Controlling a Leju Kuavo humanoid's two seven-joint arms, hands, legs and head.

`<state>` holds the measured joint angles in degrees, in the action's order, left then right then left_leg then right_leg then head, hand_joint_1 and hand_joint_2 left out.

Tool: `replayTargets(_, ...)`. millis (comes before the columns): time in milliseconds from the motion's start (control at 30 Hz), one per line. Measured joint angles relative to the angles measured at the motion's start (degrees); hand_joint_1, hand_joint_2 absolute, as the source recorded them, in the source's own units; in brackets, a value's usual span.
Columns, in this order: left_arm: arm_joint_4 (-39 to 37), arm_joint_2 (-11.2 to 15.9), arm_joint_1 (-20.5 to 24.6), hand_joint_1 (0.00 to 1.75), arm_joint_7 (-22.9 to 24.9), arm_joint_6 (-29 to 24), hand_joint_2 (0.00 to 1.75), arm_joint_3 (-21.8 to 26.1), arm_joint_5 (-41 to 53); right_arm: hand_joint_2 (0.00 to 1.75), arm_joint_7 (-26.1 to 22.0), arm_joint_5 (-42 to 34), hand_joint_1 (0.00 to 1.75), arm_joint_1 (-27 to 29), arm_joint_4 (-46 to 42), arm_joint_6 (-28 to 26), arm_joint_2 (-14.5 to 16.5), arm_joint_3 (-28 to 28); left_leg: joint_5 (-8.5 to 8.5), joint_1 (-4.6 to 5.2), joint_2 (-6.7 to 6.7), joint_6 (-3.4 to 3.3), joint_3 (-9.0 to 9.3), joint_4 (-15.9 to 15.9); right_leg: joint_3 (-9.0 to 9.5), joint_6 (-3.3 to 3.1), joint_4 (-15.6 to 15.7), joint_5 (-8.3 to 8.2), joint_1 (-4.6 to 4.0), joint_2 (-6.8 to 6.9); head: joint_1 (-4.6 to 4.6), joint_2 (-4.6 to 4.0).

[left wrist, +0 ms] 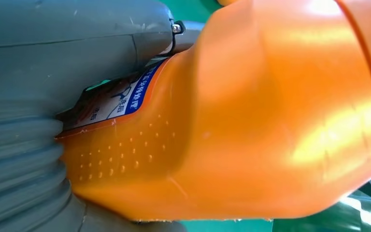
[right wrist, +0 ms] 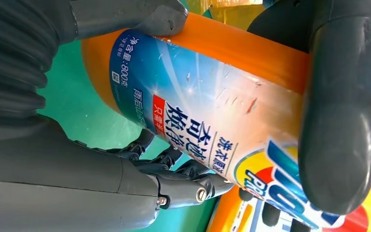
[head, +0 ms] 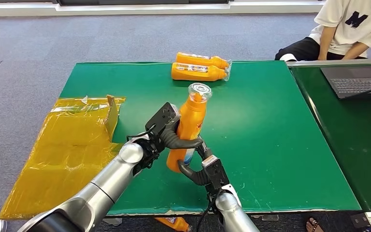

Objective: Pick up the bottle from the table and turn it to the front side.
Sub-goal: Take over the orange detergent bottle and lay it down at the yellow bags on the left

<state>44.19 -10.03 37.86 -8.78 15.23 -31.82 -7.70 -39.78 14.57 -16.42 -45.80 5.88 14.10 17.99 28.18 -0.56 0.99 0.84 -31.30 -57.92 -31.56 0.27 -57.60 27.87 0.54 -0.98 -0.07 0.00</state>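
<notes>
Here we see an orange bottle (head: 188, 130) held upright above the green table (head: 270, 145), our left hand (head: 166, 128) wrapping fingers around its middle, our right hand (head: 200, 169) cupping its base, the label partly hidden by fingers, two more bottles (head: 200, 67) lying at the far edge.

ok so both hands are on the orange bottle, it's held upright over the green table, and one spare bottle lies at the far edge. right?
Not quite: two spare bottles lie at the far edge, as the head view shows. The rest holds: left hand and right hand both grip the upright orange bottle over the green table.
</notes>
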Motion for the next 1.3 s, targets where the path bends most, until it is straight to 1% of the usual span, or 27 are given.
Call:
replayTargets(367,-0.4,0.7,1.0,1.75,-1.1,0.2,1.75,-2.4,0.6,1.75,0.0,0.1,1.75,0.1,0.0,-0.4,-0.1,0.0,-0.01,0.0,0.0,0.02,0.0,0.0,-0.01,0.0,0.0,-0.01,0.0,0.0,0.0,-0.01)
replayTargets(867,-0.4,1.4,1.9,1.75,-1.3,0.3,1.75,-3.3,1.0,1.75,-0.1,0.3,1.75,0.1,0.0,-0.4,-0.2,0.0,-0.04,0.0,0.0,0.03,-0.01,0.0,-0.01,0.01,0.0,-0.01,0.0,0.0,0.0,-0.01)
replayTargets(1300,-0.4,1.5,2.0,1.75,-1.3,0.3,1.75,-3.5,1.0,1.75,-0.1,0.4,1.75,0.1,0.0,-0.4,-0.3,0.0,-0.04,0.0,0.01,0.03,-0.01,0.0,-0.01,0.01,0.0,-0.01,0.0,0.0,0.0,0.0)
